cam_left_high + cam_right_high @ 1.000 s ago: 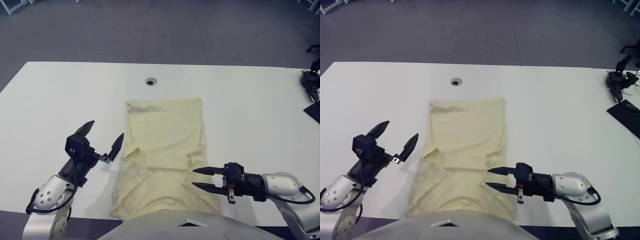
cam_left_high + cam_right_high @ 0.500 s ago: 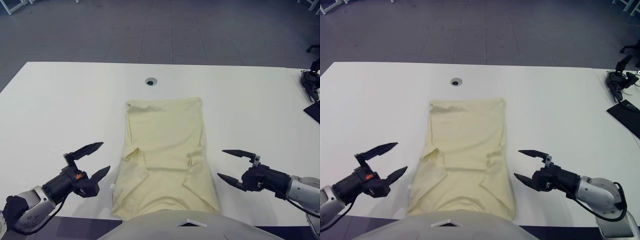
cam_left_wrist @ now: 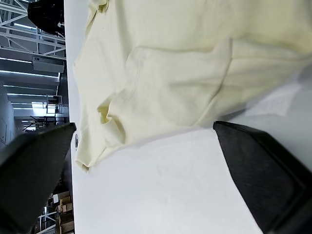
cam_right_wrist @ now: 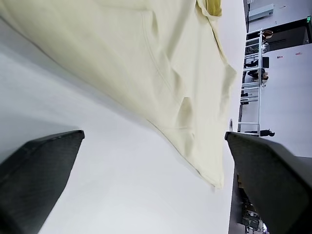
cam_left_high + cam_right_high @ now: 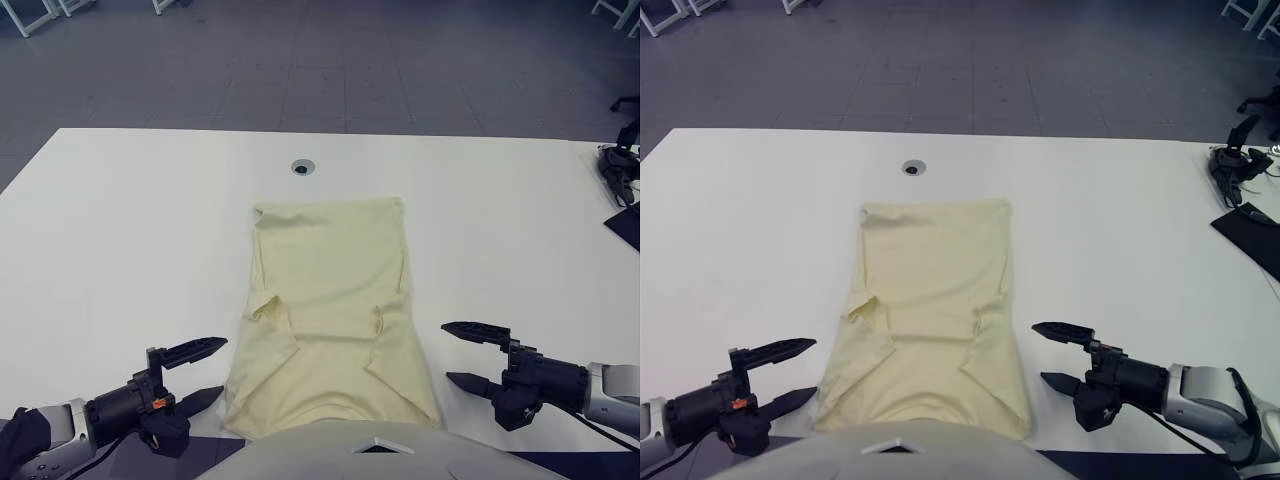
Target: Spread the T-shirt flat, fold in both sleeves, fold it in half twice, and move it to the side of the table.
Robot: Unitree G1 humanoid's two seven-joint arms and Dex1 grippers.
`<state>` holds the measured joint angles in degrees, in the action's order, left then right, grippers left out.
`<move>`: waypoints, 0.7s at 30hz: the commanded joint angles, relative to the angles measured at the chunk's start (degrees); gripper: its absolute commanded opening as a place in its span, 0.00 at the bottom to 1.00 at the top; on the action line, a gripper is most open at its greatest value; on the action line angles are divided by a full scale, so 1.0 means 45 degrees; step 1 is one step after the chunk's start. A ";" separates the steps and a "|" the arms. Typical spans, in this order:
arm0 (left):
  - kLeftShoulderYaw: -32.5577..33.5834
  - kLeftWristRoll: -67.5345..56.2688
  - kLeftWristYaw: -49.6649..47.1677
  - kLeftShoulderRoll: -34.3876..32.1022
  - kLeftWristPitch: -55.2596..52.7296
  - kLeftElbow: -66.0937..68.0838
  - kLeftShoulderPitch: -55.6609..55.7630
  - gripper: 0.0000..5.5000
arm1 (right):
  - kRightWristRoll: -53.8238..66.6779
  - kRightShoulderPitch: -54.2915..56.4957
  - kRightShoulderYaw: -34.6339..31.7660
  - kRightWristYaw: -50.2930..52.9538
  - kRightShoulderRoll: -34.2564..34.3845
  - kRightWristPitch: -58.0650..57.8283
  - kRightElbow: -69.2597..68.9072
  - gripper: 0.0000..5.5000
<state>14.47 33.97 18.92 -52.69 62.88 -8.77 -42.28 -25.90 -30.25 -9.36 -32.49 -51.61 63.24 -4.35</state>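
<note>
While the pale yellow T-shirt (image 5: 330, 310) lies in the middle of the white worktop (image 5: 120, 230), both arms hover low at the near edge, one on either side of it and neither touching the cloth. Both sleeves are folded in over the body, so the shirt makes a long, narrow shape running from the near edge towards a small round hole (image 5: 302, 167) set in the worktop farther back; its far end stops short of that hole. The folded sleeves show as creased flaps about halfway down, and the near part of the cloth spreads a little wider than the far part. The left tool (image 5: 220, 367) is spread wide and holds nothing, pointing in towards the shirt's near left corner, just beside it. The right tool (image 5: 445, 352) is also spread wide and holds nothing, pointing in towards the shirt's near right edge, close to it but apart. A few dark objects (image 5: 620, 170) rest at the worktop's far right edge, well apart from the shirt.
</note>
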 commanded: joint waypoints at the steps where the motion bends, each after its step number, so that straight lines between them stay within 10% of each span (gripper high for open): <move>1: -0.0714 0.0218 0.0372 -0.0145 -0.0184 0.0203 0.0389 0.81 | -0.0698 -0.0925 0.0885 -0.0473 -0.0317 -0.0395 -0.0284 0.94; 21: -0.1528 0.0817 0.0206 -0.0094 -0.0128 0.0345 0.0219 0.16 | 0.0158 -0.1714 0.2468 -0.0353 -0.1282 -0.1529 -0.1434 0.31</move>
<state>7.99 36.61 19.54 -52.77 62.52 -7.13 -40.95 -23.88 -37.65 0.82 -32.61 -56.05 58.01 -10.60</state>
